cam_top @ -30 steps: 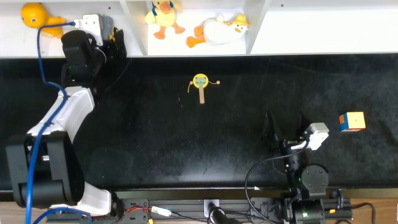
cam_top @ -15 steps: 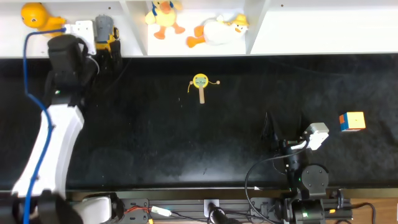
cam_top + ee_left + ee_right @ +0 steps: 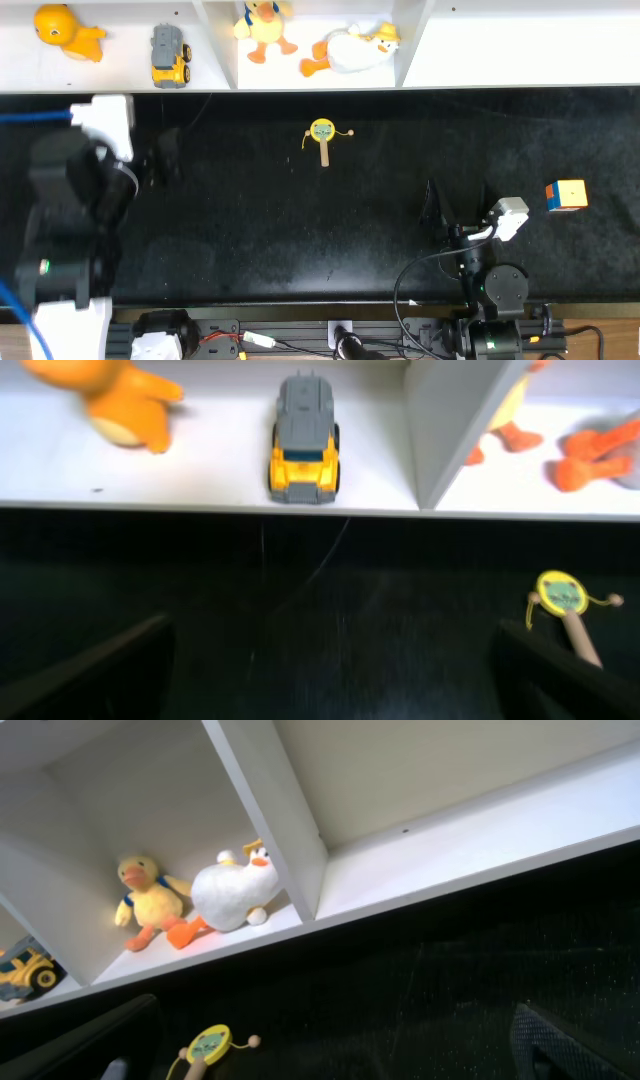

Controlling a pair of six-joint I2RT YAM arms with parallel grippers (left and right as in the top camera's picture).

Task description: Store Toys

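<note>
A grey and yellow toy truck point(image 3: 171, 55) point(image 3: 304, 438) stands in the left shelf compartment beside an orange duck toy point(image 3: 66, 32) point(image 3: 125, 405). My left gripper point(image 3: 160, 160) point(image 3: 330, 685) hangs open over the black table in front of that compartment, nothing between its fingers. A yellow rattle drum point(image 3: 322, 135) point(image 3: 563, 595) point(image 3: 207, 1045) lies on the table near the shelf. A colourful cube point(image 3: 566, 195) sits at the table's right. My right gripper point(image 3: 455, 205) point(image 3: 330, 1050) stands open and empty near the front right.
The middle shelf compartment holds a yellow duck plush point(image 3: 264, 27) point(image 3: 145, 895) and a white goose plush point(image 3: 352, 48) point(image 3: 232, 888). The right shelf compartment point(image 3: 520, 40) is bare. White dividers separate the compartments. A blue cable point(image 3: 30, 118) runs along the left arm.
My left gripper has let go of the toy truck in the left compartment and drawn back from the shelf toward the table's front. The right arm has kept still.
</note>
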